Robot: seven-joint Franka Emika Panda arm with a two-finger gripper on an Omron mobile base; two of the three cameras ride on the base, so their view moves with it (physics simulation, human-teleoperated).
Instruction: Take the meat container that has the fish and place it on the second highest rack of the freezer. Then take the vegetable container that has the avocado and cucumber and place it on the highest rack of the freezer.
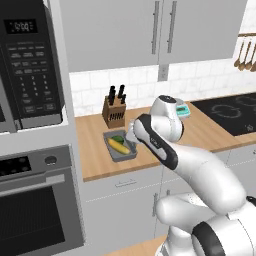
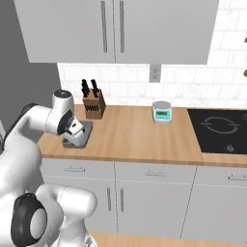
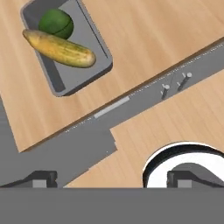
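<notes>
In the hand view's upper left, the grey vegetable container (image 3: pixel 83 65) holds avocado (image 3: pixel 56 24) and cucumber (image 3: pixel 59 48); the gripper (image 3: pixel 111 179) stands wide, holding nothing.

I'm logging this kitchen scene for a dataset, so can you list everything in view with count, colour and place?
vegetable container: one, grey tray, on the counter near its front edge, in front of the knife block
cucumber: one, yellow-green, lying in the container
avocado: one, dark green, in the container beside the cucumber
knife block: one, brown wood with black handles, at the back of the counter
kitchen scale: one, white with a teal face, on the counter near the wall
counter: one, light wood
cooktop: one, black, set into the counter's right end
microwave: one, black and grey, above the oven
oven: one, grey, built in at left
upper cabinets: grey, over the counter
gripper: one, dark tips, open, above the counter's front edge
</notes>
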